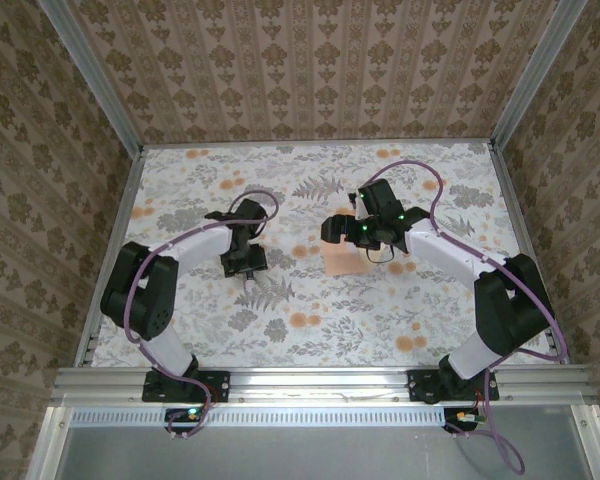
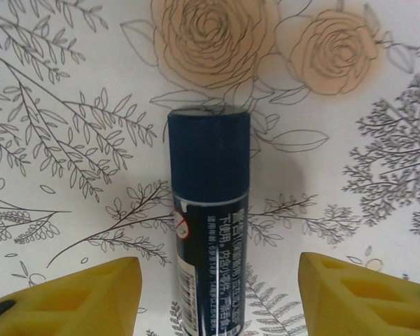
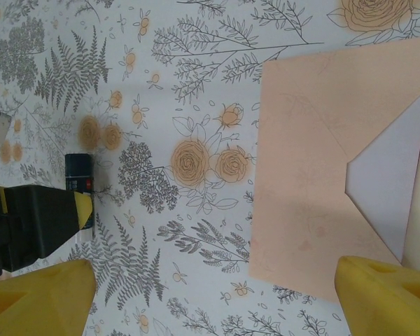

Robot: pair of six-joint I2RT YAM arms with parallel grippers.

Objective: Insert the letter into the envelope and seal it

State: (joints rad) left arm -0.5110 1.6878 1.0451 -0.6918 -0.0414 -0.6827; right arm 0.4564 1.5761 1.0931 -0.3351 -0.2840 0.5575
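Left gripper [image 1: 245, 268] is down over a dark blue glue stick [image 2: 208, 210] lying on the floral table [image 1: 310, 335]. Its yellow fingers [image 2: 84, 297] sit either side of the barrel with the jaws apart and cloth visible in both gaps, so no contact yet. Reads as lining up a grab on the stick for the sealing step: wrist looks along the barrel, cap end pointing away, which gives a squeeze across the round body. Right gripper [image 3: 210, 301] is over by the envelope [image 3: 301, 210], jaws wide, nothing between them. One finger overlaps the envelope's edge in the wrist view; well above it, not touching. Probably parked there to pin the paper when the glue goes on. Envelope lies flat about mid-table, just right of centre, apart from the stick. In the V notch of its pocket a pale sheet with a thin red edge shows. I take that as the letter [image 3: 385, 185], so it looks to be inside. Flap end runs off the wrist view, so can't tell how the flap lies; with the notch open I judge it unsealed. Right arm's purple cable [image 1: 420, 170] loops behind, out of the way. Risks: the round stick can roll or squirt out of the fingers, and the right arm sits in the path from stick to envelope.
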